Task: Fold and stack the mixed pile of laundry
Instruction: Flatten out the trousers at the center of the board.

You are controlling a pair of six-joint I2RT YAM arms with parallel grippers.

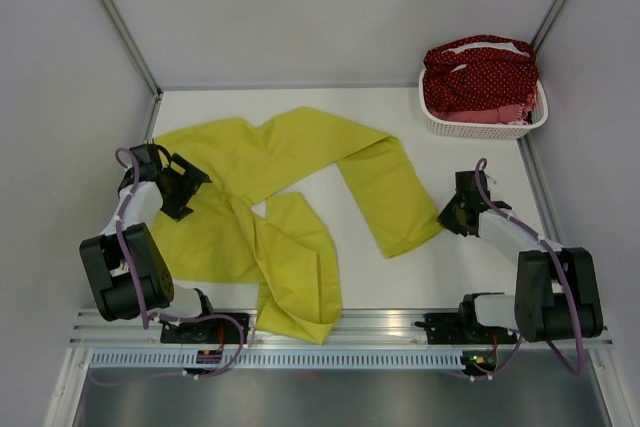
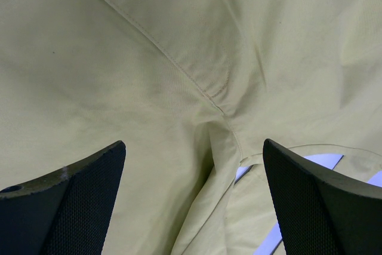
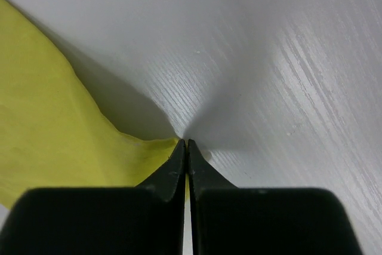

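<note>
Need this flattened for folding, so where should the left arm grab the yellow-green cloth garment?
Pinch the yellow-green cloth garment at the puckered seam junction between the open left jaws, coming straight down; the cloth lies flat around it, and that pucker probably offers a fold to bite.

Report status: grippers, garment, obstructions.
Left gripper open over yellow-green trousers. Right gripper shut on their leg edge. Trousers spread out, unfolded. White basket of dotted cloth far right, clear.

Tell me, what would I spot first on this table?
A big yellow-green garment sprawls across the middle of the table. A white basket holding dark red dotted cloth sits in the far right corner. The right end effector is pinched shut on the garment's corner.
</note>
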